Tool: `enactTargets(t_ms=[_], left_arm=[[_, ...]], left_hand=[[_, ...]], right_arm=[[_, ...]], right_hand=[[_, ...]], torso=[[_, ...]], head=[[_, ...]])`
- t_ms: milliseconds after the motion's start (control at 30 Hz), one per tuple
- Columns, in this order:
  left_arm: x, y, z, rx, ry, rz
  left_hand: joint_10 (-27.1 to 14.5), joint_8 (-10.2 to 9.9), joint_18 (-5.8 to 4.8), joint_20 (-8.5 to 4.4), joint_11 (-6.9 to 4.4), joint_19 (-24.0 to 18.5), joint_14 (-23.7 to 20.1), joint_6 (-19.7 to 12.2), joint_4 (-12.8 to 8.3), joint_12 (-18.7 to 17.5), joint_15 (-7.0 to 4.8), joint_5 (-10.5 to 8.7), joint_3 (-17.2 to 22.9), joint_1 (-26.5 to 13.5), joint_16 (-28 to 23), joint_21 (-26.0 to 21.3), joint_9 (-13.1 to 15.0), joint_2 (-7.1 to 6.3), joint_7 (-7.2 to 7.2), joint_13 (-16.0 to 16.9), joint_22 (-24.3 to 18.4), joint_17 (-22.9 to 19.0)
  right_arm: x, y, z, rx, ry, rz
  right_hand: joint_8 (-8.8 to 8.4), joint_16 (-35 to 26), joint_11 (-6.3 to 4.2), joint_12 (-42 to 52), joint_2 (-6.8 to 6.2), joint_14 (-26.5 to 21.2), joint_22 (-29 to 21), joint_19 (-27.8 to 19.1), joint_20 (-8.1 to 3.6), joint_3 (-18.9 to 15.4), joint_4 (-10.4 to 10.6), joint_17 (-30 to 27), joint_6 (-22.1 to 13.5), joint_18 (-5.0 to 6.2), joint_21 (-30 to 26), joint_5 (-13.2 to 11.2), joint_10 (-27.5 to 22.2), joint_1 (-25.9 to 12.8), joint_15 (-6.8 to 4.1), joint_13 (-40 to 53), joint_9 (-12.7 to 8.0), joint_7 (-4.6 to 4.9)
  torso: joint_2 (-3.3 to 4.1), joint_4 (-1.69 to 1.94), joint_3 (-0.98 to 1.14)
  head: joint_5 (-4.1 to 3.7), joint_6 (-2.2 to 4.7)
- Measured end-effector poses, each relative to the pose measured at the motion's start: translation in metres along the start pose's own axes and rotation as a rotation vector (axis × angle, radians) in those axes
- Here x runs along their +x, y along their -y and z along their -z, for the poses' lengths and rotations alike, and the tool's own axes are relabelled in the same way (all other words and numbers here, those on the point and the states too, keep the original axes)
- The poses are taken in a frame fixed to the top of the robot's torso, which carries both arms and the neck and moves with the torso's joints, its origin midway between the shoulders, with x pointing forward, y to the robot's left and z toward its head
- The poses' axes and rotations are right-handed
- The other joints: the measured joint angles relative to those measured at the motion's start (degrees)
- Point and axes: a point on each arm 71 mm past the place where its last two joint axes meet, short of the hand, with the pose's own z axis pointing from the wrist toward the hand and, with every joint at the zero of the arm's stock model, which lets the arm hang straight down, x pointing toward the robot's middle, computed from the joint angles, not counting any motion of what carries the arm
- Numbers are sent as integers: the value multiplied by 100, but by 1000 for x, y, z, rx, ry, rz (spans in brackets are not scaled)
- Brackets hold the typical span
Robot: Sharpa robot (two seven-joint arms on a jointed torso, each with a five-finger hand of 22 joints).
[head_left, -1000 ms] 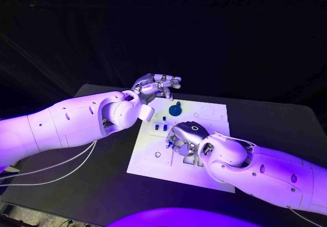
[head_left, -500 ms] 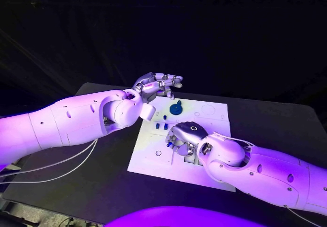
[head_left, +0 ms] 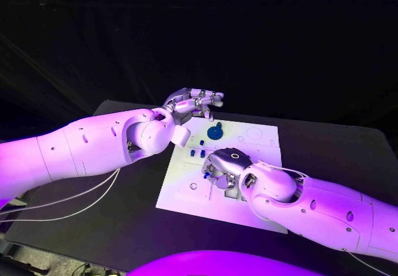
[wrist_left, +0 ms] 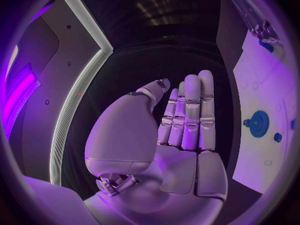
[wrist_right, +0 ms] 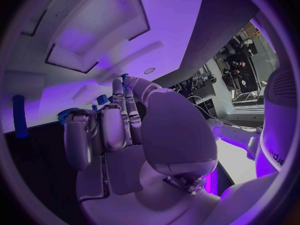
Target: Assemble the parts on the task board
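My right hand (head_left: pixel 222 170), mid-frame over the task board (head_left: pixel 184 192), pinches a small blue part (wrist_right: pixel 124 78). The blue gear (head_left: pixel 214 133) lies up-frame, nearer my empty, straight-fingered left hand (head_left: pixel 192 102).

the left hand (head_left: pixel 192 102) has stayed still beyond the task board (head_left: pixel 187 192).

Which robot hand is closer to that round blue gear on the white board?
The left robot hand, hovering open just beyond the round blue gear at the task board's far edge. The right robot hand is lower over the board's middle.
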Motion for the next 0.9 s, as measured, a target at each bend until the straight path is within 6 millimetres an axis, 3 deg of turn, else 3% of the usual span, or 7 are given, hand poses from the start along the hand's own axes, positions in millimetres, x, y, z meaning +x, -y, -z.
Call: enactTargets(t_ms=[467,500,633,733,833,900], left_arm=[[1,0,-1,-3,-4,-2],[1,1,-1,-3,-4,-2],[2,1,-1,-4,-4,-3],[2,1,-1,-5,-4,-4],[2,1,-1,-6,-4,-4],[2,1,-1,-7,-4,-5]], left_hand=[[0,0,0,0,0,0,0,0,0,31,0,0,0,0,0,0,0,0,0,-1,-7,-6],[0,7,1,0,0,0,0,0,0,31,0,0,0,0,0,0,0,0,0,-1,-7,-6],[1,23,0,0,-1,0,0,0,-17,31,0,0,-17,0,0,-21,0,0,0,-1,-14,-11],[1,23,0,0,0,0,0,0,-16,31,0,0,-16,0,0,-21,0,0,0,-1,-14,-11],[1,23,0,0,-1,0,0,0,-16,31,1,0,-16,0,0,-21,0,0,0,-1,-14,-11],[1,23,0,0,-1,0,0,0,-16,31,0,0,-16,0,0,-21,0,0,0,-2,-14,-11]], right_arm=[[3,-3,-5,-8,-21,16],[3,-3,-5,-7,-21,17],[4,-1,-5,-2,-24,18],[5,-1,-5,-1,-24,18],[5,0,-4,0,-22,18],[5,2,-3,4,-18,17]], right_hand=[[-12,-32,12,-45,12,0,-1,21,21,-18,17,-96,-3,0,-46,0,8,-75,0,7,0,-3],[-14,-32,27,-82,1,0,-1,7,34,-32,32,-102,-27,0,-66,-7,-40,-152,0,3,0,20],[-102,-67,78,-180,-91,-13,-1,9,95,-131,131,-158,-158,1,-233,-446,-384,-318,15,-105,-14,75],[-134,-67,131,-175,-125,0,-1,-2,106,-151,151,-166,-228,1,-301,-467,-468,-352,42,-103,-47,103],[-206,-159,188,-169,-163,0,-2,-57,198,-217,169,-287,-410,1,-571,-467,-741,-390,105,-173,-98,148],[-206,-262,232,-180,-164,-10,-150,-212,224,-294,167,-427,-611,101,-840,-467,-1001,-390,115,-278,-153,149]], torso=[[1,-4,-3],[0,-4,-3],[-3,-5,-6],[-7,-5,-8],[-7,-5,-11],[-7,-5,-10]], head=[[10,-15],[8,-15],[4,-32],[-1,-36],[-4,-32],[-4,-24]])
